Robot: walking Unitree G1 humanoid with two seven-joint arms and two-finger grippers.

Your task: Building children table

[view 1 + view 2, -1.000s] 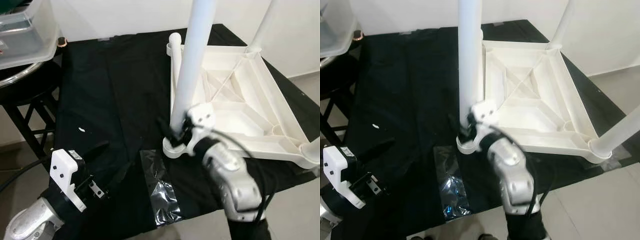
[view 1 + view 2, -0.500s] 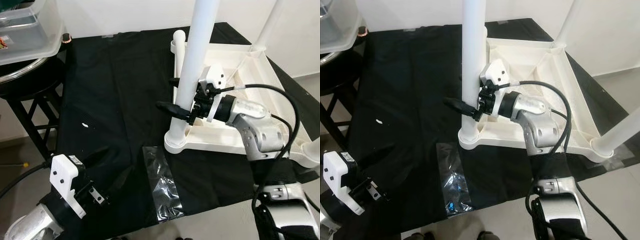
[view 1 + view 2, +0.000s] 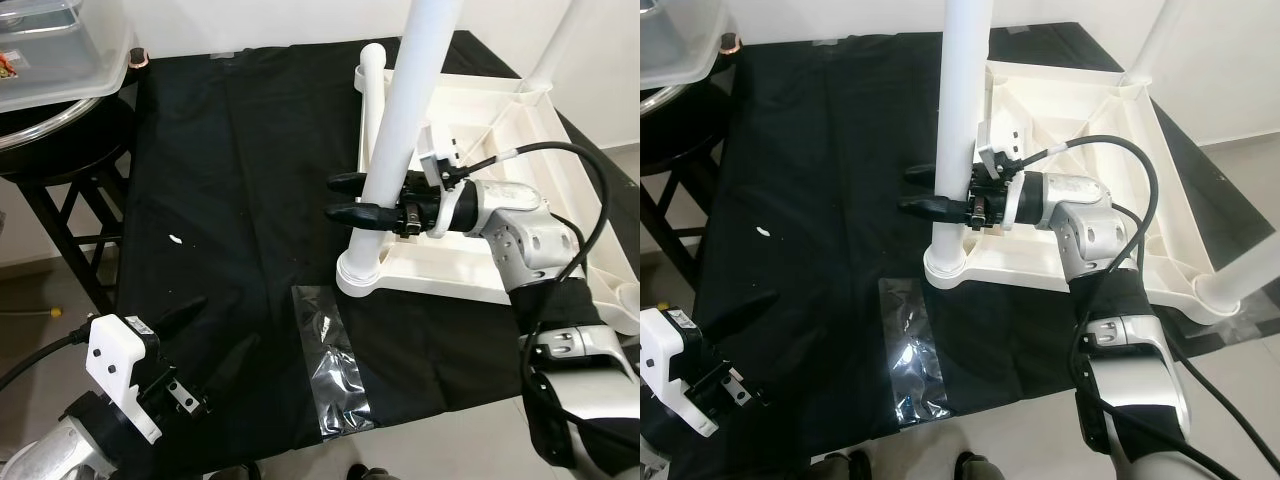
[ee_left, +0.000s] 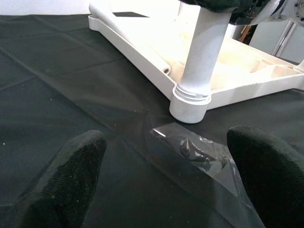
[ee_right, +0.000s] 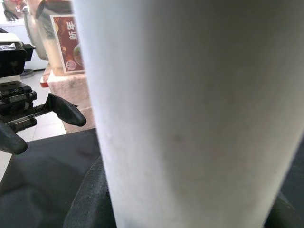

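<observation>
**Right hand clamped on the near leg**

Black cloth (image 3: 230, 180) covers the worktop. Nearest, the left hand (image 3: 205, 345) hovers low with its fingers spread, beside a clear plastic strip (image 3: 330, 365) lying flat on the cloth. Beyond it, the upside-down white plastic children's table (image 3: 500, 150) rests on the cloth. The right hand (image 3: 350, 200) pinches the white tubular leg (image 3: 400, 150) standing in the table's near corner socket.
</observation>
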